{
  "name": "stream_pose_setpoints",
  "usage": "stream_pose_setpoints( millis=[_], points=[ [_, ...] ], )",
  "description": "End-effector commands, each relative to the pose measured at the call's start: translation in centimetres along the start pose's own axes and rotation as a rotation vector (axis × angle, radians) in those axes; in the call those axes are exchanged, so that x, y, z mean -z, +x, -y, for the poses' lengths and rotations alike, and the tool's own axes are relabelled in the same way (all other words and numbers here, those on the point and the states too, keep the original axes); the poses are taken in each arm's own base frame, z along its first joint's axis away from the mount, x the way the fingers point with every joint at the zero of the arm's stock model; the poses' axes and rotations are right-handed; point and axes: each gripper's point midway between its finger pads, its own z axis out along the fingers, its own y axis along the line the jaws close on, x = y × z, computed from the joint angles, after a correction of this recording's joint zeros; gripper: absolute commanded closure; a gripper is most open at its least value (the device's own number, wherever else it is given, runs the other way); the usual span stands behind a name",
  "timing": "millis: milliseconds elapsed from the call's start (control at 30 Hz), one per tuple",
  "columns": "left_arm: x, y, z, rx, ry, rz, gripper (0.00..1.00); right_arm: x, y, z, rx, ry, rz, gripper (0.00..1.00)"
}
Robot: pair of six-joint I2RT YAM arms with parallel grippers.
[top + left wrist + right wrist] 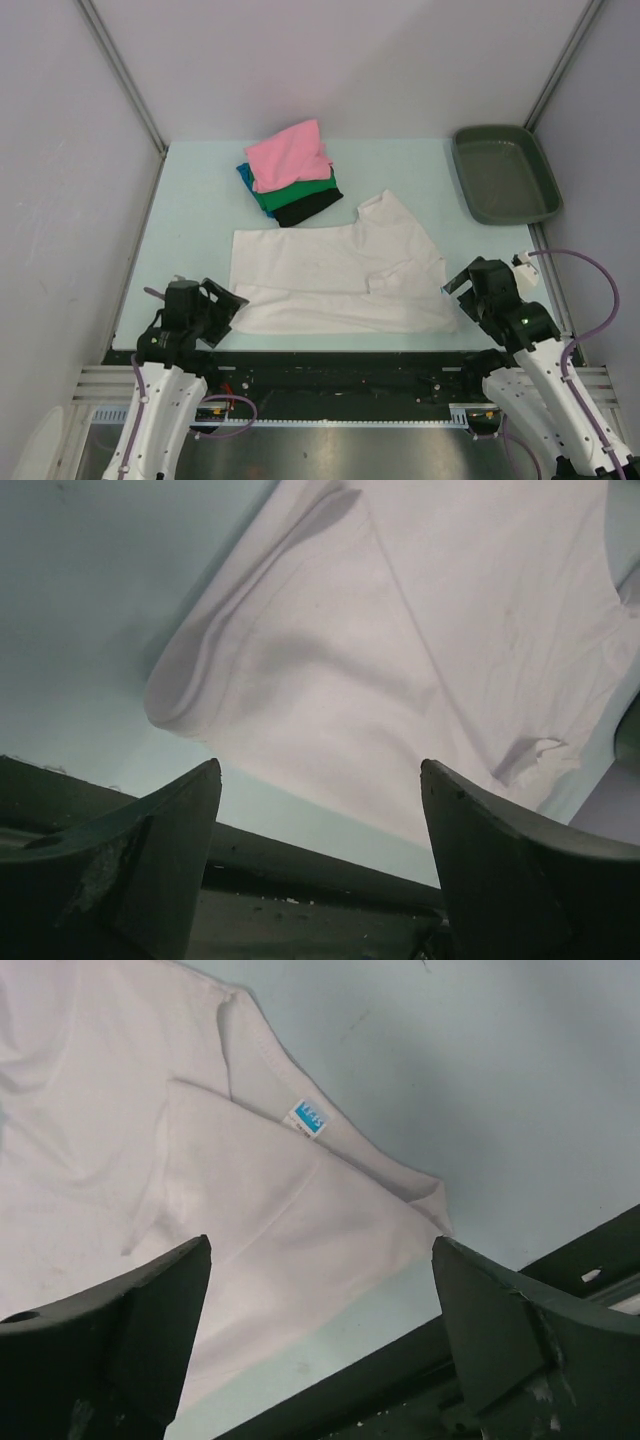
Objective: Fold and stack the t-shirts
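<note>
A large white t-shirt lies partly folded on the table's near middle. It also shows in the left wrist view and in the right wrist view, where its blue neck label shows. A stack of folded shirts stands behind it: pink on top, then teal-blue, green and black. My left gripper is open and empty by the white shirt's near left corner. My right gripper is open and empty by its near right corner.
A dark grey-green plastic tray sits at the back right. The table's front edge and a black rail run just below the white shirt. Grey walls close in the left, right and back sides.
</note>
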Motion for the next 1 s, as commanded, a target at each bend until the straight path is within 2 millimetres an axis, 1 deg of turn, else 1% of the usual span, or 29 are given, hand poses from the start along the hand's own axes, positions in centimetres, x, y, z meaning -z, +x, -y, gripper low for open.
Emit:
stream_pose_setpoints(
  millis=[0, 33, 67, 100, 133, 167, 200, 233, 267, 300, 333, 367, 400, 433, 467, 500, 533, 567, 600, 633, 700, 733, 767, 800, 867, 967],
  points=[
    [2.3, 0.1, 1.1, 0.0, 0.037, -0.009, 0.14, 2.9, -2.9, -1.2, -0.031, -0.042, 0.075, 0.02],
    [2.8, -0.3, 1.8, -0.004, 0.064, 0.003, 0.14, 3.3, -3.3, -1.7, -0.027, -0.061, 0.081, 0.02],
    [3.1, -0.5, 2.4, -0.008, 0.084, 0.008, 0.14, 4.0, -4.2, -2.8, -0.034, -0.102, 0.102, 0.01],
    [3.1, -1.0, 3.4, -0.017, 0.115, 0.024, 0.14, 4.2, -4.6, -3.3, -0.01, -0.121, 0.114, 0.0],
    [3.3, -1.4, 4.1, -0.022, 0.131, 0.034, 0.14, 4.4, -5.2, -4.9, -0.006, -0.178, 0.132, 0.0],
    [3.2, -1.8, 4.7, -0.033, 0.14, 0.04, 0.14, 4.0, -5.3, -5.7, 0.018, -0.183, 0.125, 0.0],
    [2.8, -2.4, 5.8, -0.043, 0.151, 0.04, 0.14, 3.7, -5.5, -6.3, 0.069, -0.195, 0.129, 0.0],
    [2.5, -2.7, 6.2, -0.051, 0.148, 0.037, 0.14, 3.4, -5.8, -8.0, 0.082, -0.244, 0.133, 0.0],
    [2.1, -2.9, 6.6, -0.063, 0.147, 0.03, 0.14, 2.9, -5.8, -8.8, 0.115, -0.256, 0.132, 0.0],
    [1.2, -3.5, 7.5, -0.071, 0.149, 0.03, 0.14, 1.6, -5.6, -9.4, 0.183, -0.241, 0.117, 0.0],
    [0.8, -3.8, 7.8, -0.081, 0.144, 0.03, 0.14, 1.4, -5.9, -11.2, 0.201, -0.294, 0.126, 0.0],
    [0.3, -4.3, 8.0, -0.091, 0.127, 0.038, 0.14, 1.1, -6.1, -11.9, 0.219, -0.31, 0.129, 0.0],
    [-0.5, -4.9, 8.7, -0.104, 0.12, 0.037, 0.14, -0.1, -5.8, -12.5, 0.242, -0.303, 0.112, 0.0],
    [-0.9, -5.1, 8.7, -0.118, 0.103, 0.033, 0.14, -0.3, -6.2, -13.8, 0.268, -0.345, 0.131, 0.02],
    [-1.2, -5.4, 8.6, -0.117, 0.079, 0.036, 0.14, -0.9, -6.1, -14.4, 0.283, -0.358, 0.122, 0.02],
    [-2.0, -5.9, 9.0, -0.124, 0.065, 0.038, 0.14, -2.1, -5.5, -15.1, 0.303, -0.361, 0.084, 0.02],
    [-2.4, -6.1, 9.0, -0.122, 0.052, 0.038, 0.14, -2.9, -6.1, -15.7, 0.293, -0.366, 0.092, 0.03],
    [-2.6, -6.3, 9.2, -0.122, 0.049, 0.04, 0.14, -3.6, -6.2, -16.1, 0.29, -0.37, 0.08, 0.03],
    [-3.1, -7.0, 9.6, -0.121, 0.036, 0.051, 0.14, -4.1, -6.1, -16.7, 0.29, -0.39, 0.05, 0.04],
    [-3.3, -7.4, 9.7, -0.12, 0.02, 0.061, 0.14, -5.7, -6.5, -17.2, 0.284, -0.372, 0.039, 0.04],
    [-3.9, -8.4, 10.2, -0.112, -0.009, 0.073, 0.14, -7.0, -6.8, -17.8, 0.304, -0.365, 0.033, 0.04],
    [-4.4, -9.2, 10.6, -0.105, -0.022, 0.088, 0.14, -9.0, -7.5, -18.5, 0.305, -0.35, 0.034, 0.06],
    [-4.7, -9.5, 10.6, -0.099, -0.031, 0.09, 0.14, -9.7, -8.1, -18.6, 0.296, -0.347, 0.035, 0.06],
    [-5.2, -9.9, 11.0, -0.09, -0.037, 0.087, 0.18, -10.1, -8.1, -19.0, 0.293, -0.365, 0.012, 0.07],
    [-5.6, -9.9, 11.4, -0.106, -0.024, 0.07, 0.22, -11.2, -8.6, -19.3, 0.27, -0.361, -0.012, 0.08],
    [-6.4, -9.0, 10.9, -0.11, -0.022, 0.024, 0.25, -11.4, -8.2, -19.4, 0.253, -0.375, -0.043, 0.09]
  ],
)
